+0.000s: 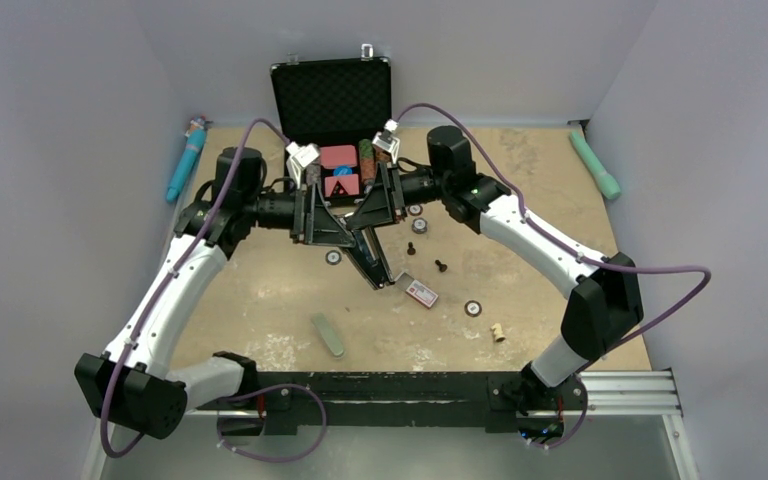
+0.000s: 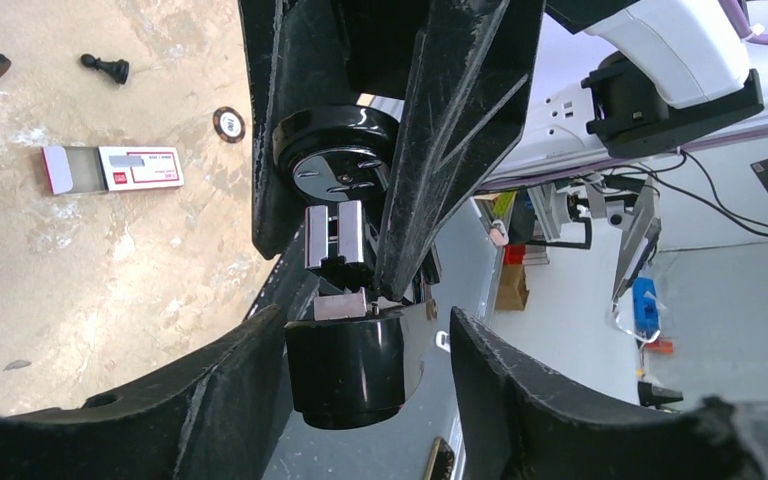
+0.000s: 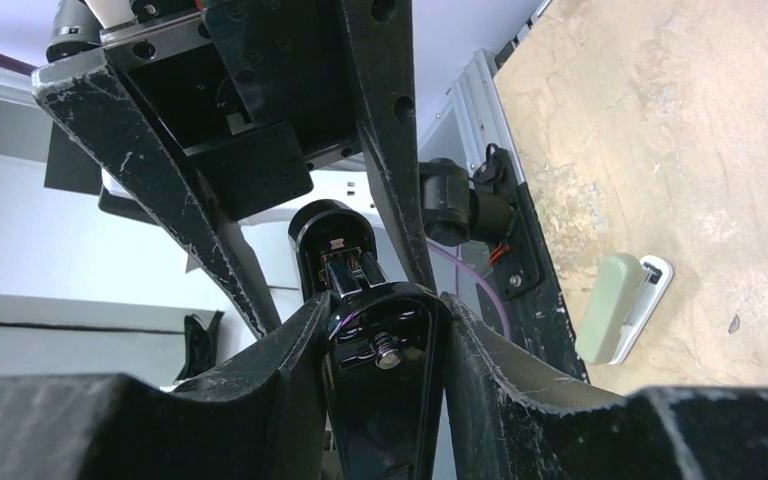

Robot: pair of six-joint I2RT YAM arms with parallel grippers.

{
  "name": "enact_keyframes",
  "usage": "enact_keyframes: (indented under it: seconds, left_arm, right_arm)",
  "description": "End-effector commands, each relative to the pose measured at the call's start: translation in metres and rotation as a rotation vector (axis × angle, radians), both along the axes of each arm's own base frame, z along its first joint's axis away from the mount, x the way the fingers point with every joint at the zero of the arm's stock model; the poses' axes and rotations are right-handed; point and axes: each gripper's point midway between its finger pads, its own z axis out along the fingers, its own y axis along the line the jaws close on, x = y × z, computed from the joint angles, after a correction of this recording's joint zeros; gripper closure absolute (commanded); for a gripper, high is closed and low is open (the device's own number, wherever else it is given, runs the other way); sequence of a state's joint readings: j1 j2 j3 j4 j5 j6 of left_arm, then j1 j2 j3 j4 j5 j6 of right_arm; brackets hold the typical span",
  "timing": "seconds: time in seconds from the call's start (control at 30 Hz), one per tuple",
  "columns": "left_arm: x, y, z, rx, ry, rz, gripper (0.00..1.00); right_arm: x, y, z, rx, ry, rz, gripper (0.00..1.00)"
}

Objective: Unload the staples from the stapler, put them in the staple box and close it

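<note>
The black stapler (image 1: 375, 262) hangs open in a V above the table's middle, between both arms. My right gripper (image 1: 368, 222) is shut on one black half of the stapler (image 3: 385, 390), with both fingers (image 3: 290, 340) pressed against its sides. My left gripper (image 2: 365, 345) is open around the other rounded black end of the stapler (image 2: 345, 370). One finger touches it and a gap shows at the other. A chrome magazine (image 2: 335, 235) runs between the halves. A short grey metal piece (image 2: 340, 305) sits at its end; I cannot tell if it is the staples.
A red-and-white cardboard box (image 1: 422, 292) lies open on the table just right of the stapler. Near it are small dark chess pieces (image 1: 440, 266) and round discs (image 1: 473, 308). A pale green stapler-like object (image 1: 327, 335) lies near the front. An open black case (image 1: 332, 95) stands at the back.
</note>
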State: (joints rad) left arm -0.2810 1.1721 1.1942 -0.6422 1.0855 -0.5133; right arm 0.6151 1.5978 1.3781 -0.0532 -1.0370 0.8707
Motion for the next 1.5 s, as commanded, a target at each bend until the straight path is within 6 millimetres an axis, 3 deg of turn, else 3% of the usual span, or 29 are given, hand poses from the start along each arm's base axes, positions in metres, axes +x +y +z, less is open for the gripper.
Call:
enact_keyframes:
  seconds: [0.0, 0.2, 0.37, 0.47, 0.53, 0.63, 0.9, 1.1, 1.33, 1.47]
  left_arm:
    - [0.005, -0.001, 0.025, -0.058, -0.092, 0.002, 0.38]
    - [0.014, -0.006, 0.021, -0.089, -0.067, 0.003, 0.41]
    - [0.013, -0.007, 0.022, -0.093, -0.063, -0.01, 0.55]
    - [0.015, -0.006, 0.016, -0.086, -0.056, 0.002, 0.76]
    - [0.018, -0.005, 0.008, -0.064, -0.039, 0.035, 1.0]
    - [0.024, -0.001, -0.009, -0.013, 0.007, 0.122, 1.0]
    - [0.03, 0.007, -0.064, -0.049, 0.27, 0.388, 1.0]
    - [0.019, 0.015, -0.09, -0.06, 0.352, 0.482, 1.0]
    - [0.01, 0.026, -0.138, -0.02, 0.527, 0.611, 1.0]
    - [0.002, 0.031, -0.159, -0.028, 0.603, 0.663, 1.0]
  right_arm:
    - [-0.002, 0.001, 0.026, 0.057, -0.055, 0.011, 1.0]
    - [-0.004, 0.003, 0.032, 0.069, -0.073, 0.027, 1.0]
    - [-0.003, 0.005, 0.033, 0.07, -0.076, 0.029, 1.0]
    - [-0.001, 0.006, 0.032, 0.069, -0.077, 0.03, 1.0]
    - [0.0, 0.006, 0.032, 0.069, -0.076, 0.029, 1.0]
    - [0.01, 0.006, 0.024, 0.041, -0.062, -0.016, 1.0]
    - [0.058, -0.024, -0.039, -0.118, 0.141, -0.28, 1.0]
    - [0.067, -0.034, -0.072, -0.195, 0.219, -0.359, 1.0]
    - [0.081, -0.044, -0.117, -0.342, 0.317, -0.495, 1.0]
    - [0.094, -0.049, -0.133, -0.393, 0.364, -0.562, 1.0]
